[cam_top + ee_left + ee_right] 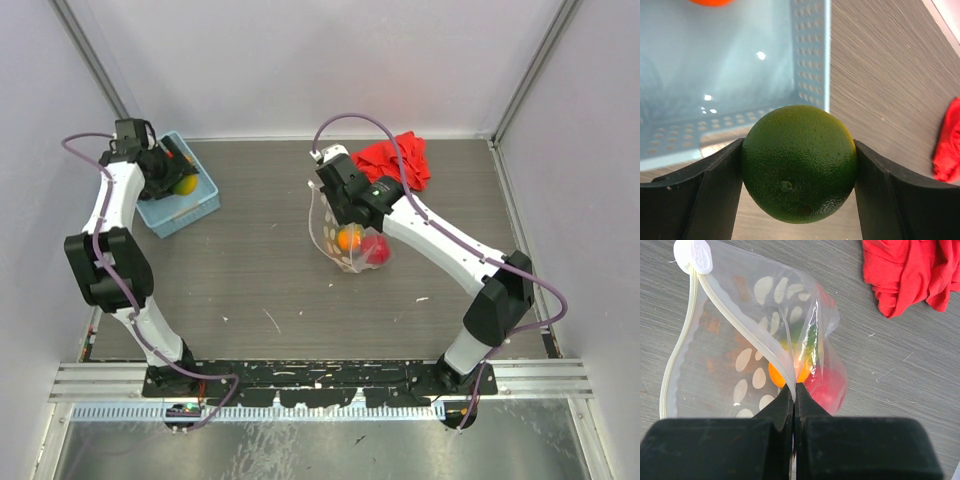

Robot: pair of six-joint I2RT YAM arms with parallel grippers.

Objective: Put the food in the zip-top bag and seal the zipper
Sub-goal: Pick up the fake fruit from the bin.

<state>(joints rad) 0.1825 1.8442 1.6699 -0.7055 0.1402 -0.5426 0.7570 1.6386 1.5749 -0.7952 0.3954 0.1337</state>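
**Green fruit clamped over the basket, bag lip pinched mid-table**

The green fruit (799, 162) sits squeezed between the two black fingers (705, 192) of the left gripper (799, 170). The jaws stand wide apart, filled by the ball, which touches both pads. It hangs over the near corner of the light blue basket (740, 75), and an orange piece (710, 1) inside the basket is cut off by the top of the frame.

The zip-top bag (752, 370) lies near the middle of the table (250, 260). Its mouth gapes: the zipper (737, 312) runs from a white slider tab (694, 256) down to the right gripper (794, 390), whose jaws are pressed together on that lip. An orange fruit (349, 238) and a red fruit (375, 250) lie inside. A green tint behind the plastic is too blurred to name.

The basket stands by the back left corner, close to the wall, well apart from the bag, with grey table between them. The red cloth (395, 160) is bunched just behind the bag, near the back edge. From above, the right arm hides the pinch point.
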